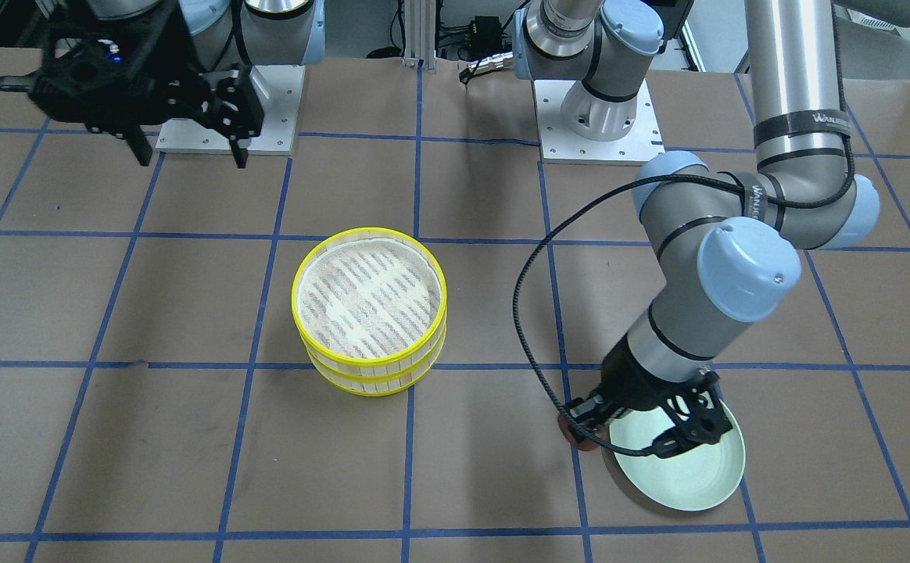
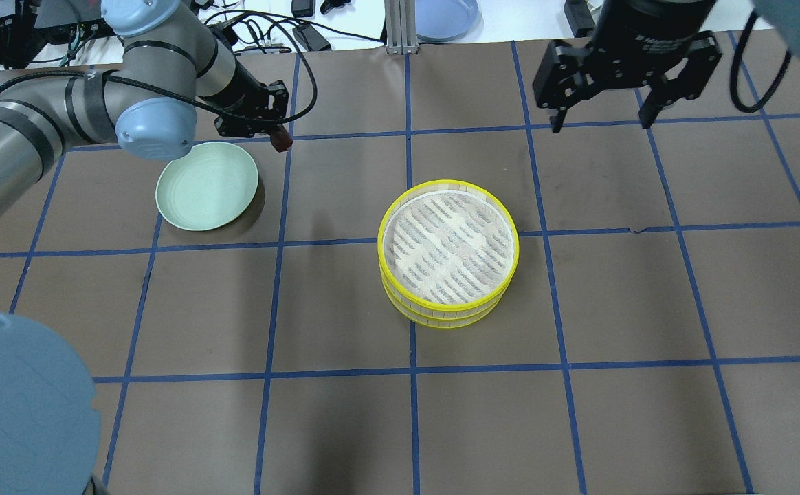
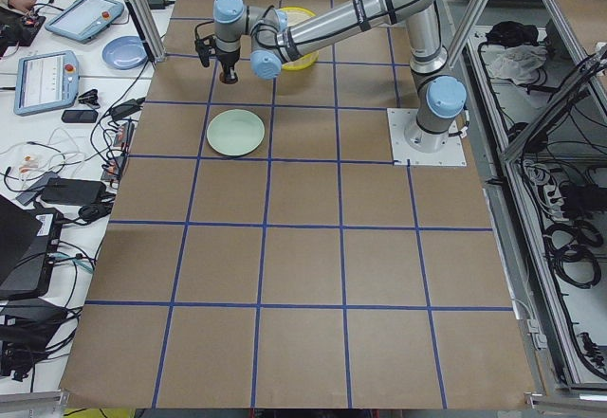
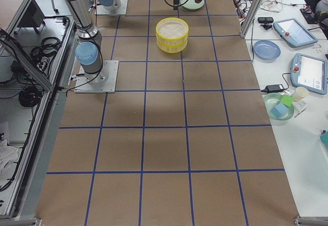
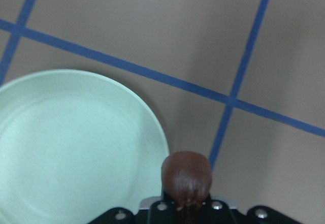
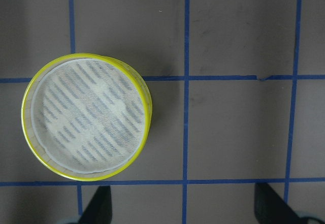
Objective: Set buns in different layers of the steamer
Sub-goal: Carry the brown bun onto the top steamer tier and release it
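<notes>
The two steamer layers (image 2: 448, 254) stand stacked mid-table, with yellow rims and a striped liner; the top tray (image 1: 367, 297) holds nothing. They also show in the right wrist view (image 6: 86, 117). My left gripper (image 2: 278, 136) is shut on the dark reddish-brown bun (image 2: 281, 142) and holds it above the table just beside the rim of the pale green plate (image 2: 201, 192). The bun also shows in the left wrist view (image 5: 186, 176) and the front view (image 1: 575, 435). My right gripper (image 2: 599, 125) is open and empty, raised beyond the steamer. The cream-white bun is out of view.
The pale green plate (image 1: 686, 469) has nothing on it. The arm bases (image 1: 600, 125) stand at the robot's side of the table. A blue plate (image 2: 445, 14) and cables lie on the bench past the far edge.
</notes>
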Robot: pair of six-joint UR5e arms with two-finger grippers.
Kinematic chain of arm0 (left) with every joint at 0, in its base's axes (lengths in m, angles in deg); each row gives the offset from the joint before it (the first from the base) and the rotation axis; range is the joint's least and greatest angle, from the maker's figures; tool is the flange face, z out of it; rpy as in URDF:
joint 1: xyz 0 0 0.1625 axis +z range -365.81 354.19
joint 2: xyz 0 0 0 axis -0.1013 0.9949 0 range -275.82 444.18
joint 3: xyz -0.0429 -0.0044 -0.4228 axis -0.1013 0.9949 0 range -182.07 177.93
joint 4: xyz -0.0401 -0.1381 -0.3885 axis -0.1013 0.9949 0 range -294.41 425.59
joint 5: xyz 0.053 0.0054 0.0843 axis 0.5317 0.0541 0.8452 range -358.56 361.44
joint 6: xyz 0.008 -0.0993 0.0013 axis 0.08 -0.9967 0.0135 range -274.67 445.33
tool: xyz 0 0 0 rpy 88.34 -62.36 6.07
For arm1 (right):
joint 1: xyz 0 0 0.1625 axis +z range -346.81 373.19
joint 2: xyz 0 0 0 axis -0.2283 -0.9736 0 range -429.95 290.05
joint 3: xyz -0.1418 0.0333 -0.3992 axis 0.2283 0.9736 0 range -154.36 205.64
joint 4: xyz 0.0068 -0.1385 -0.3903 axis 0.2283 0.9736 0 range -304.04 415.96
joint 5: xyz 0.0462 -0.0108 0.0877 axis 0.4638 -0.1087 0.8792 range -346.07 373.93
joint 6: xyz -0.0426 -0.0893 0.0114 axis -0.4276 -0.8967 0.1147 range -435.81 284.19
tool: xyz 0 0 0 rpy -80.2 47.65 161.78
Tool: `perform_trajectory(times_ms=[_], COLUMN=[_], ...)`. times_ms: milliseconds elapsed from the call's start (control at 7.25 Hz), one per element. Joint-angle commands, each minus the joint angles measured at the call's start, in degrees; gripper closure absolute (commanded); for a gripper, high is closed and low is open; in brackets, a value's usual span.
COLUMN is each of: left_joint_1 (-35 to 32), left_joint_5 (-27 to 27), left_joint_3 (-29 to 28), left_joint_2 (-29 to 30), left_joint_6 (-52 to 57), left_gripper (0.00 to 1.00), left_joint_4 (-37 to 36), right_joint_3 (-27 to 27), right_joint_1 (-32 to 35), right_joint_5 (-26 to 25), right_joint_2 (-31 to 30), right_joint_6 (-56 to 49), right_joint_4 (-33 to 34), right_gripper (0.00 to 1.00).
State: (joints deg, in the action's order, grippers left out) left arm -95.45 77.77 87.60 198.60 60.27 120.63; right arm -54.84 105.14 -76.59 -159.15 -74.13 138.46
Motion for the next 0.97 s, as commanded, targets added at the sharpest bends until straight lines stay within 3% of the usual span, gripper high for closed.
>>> perform_trajectory(times_ms=[0, 276, 552, 690, 828], left_joint_1=[-7.97, -16.58, -19.77, -20.65, -21.10], left_joint_5=[-3.81, -5.57, -5.57, -5.83, -5.75], left_joint_3=[1.11, 1.73, 2.34, 5.13, 6.46], left_joint_2=[-2.00, -2.09, -1.66, -2.09, -2.61], left_joint_6=[-6.63, -14.30, -14.75, -14.75, -14.84], left_gripper=[1.00, 1.00, 1.00, 0.95, 0.23], left_joint_4=[3.22, 3.32, 3.58, 3.49, 3.49], right_joint_3=[-0.64, -1.17, -1.26, -1.26, -1.26], right_joint_1=[-2.65, -2.65, -2.57, -2.57, -2.57], right_joint_5=[0.16, 0.43, 0.51, 0.43, 0.34], right_joint_2=[-0.45, -0.80, -0.80, -0.80, -0.80], right_joint_6=[-4.14, -3.79, -3.79, -3.79, -3.79], right_joint_4=[-0.15, -0.15, -0.24, -0.24, -0.24], right_gripper=[0.00, 0.00, 0.00, 0.00, 0.00])
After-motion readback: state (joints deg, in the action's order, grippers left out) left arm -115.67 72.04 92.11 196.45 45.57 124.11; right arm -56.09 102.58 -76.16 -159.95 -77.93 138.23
